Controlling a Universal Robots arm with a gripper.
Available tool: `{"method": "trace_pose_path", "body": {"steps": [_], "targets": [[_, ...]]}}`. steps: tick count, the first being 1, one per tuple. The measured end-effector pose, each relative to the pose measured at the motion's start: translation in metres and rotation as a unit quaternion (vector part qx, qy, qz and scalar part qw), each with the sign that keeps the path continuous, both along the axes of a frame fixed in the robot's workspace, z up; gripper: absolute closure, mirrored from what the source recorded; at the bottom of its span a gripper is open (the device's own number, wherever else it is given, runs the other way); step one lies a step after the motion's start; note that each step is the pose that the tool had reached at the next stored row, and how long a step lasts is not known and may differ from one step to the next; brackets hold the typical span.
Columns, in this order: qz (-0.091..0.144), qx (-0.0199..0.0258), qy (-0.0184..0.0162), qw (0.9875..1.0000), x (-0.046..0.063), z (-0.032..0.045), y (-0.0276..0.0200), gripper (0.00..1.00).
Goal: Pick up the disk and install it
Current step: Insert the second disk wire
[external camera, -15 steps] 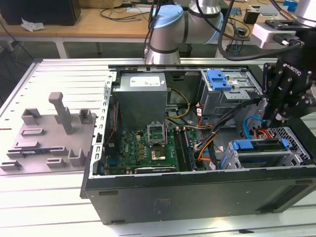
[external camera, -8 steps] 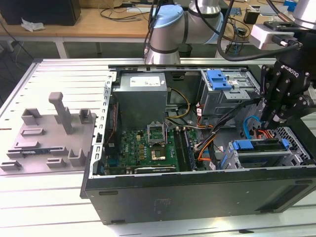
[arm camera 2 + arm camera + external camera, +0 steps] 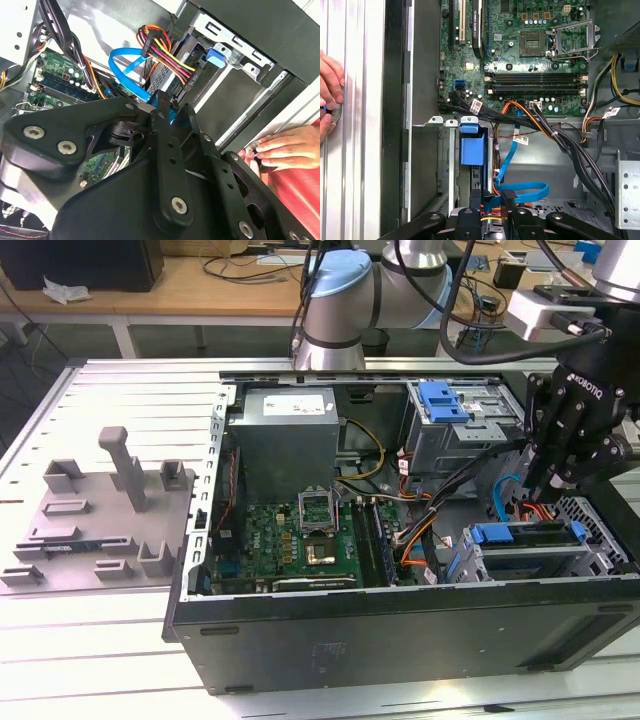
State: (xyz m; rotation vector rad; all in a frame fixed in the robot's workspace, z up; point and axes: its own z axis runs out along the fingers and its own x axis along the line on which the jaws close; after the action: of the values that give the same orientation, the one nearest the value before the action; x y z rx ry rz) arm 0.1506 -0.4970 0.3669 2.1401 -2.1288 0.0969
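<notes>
The disk [image 3: 527, 536] sits in the lower drive bay at the exterior view's right of the open computer case, blue carrier edge up and grey metal below it. Its blue carrier tab [image 3: 471, 145] shows in the first wrist view, inside the bay's metal rails. My gripper [image 3: 537, 486] hangs behind the bay in the exterior view. In both wrist views its black fingers [image 3: 476, 202] stand a little apart with nothing between them; cables show through the gap. In the second wrist view the gripper [image 3: 174, 114] points at a blue flat cable [image 3: 127, 70].
A person's hand [image 3: 329, 92] rests on the table outside the case wall, also seen as a hand [image 3: 280, 147] in the second wrist view. Cable bundles [image 3: 430, 530] cross beside the bay. The case also holds a power supply [image 3: 285, 435], a motherboard [image 3: 300, 540] and a blue bracket [image 3: 445, 400]. A grey fixture [image 3: 110, 510] lies outside it.
</notes>
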Motion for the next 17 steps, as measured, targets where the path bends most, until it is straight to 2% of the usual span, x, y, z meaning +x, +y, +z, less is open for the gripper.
{"method": "trace_pose_path", "body": {"steps": [2,3,11,13,15,17], "targets": [[0.0,0.0,0.0,1.0,0.0,-0.0001,0.0,0.71],[0.0,0.0,0.0,1.0,0.0,-0.0002,0.0,0.84],[0.0,0.0,0.0,1.0,0.0,-0.0003,0.0,0.84],[0.0,0.0068,0.0,1.0,0.0001,-0.0003,-0.0026,0.84],[0.0,0.0156,0.0,0.9999,0.0,-0.0001,-0.0058,0.84],[0.0,0.0196,0.0,0.9998,0.0001,-0.0002,-0.0088,0.84]]}}
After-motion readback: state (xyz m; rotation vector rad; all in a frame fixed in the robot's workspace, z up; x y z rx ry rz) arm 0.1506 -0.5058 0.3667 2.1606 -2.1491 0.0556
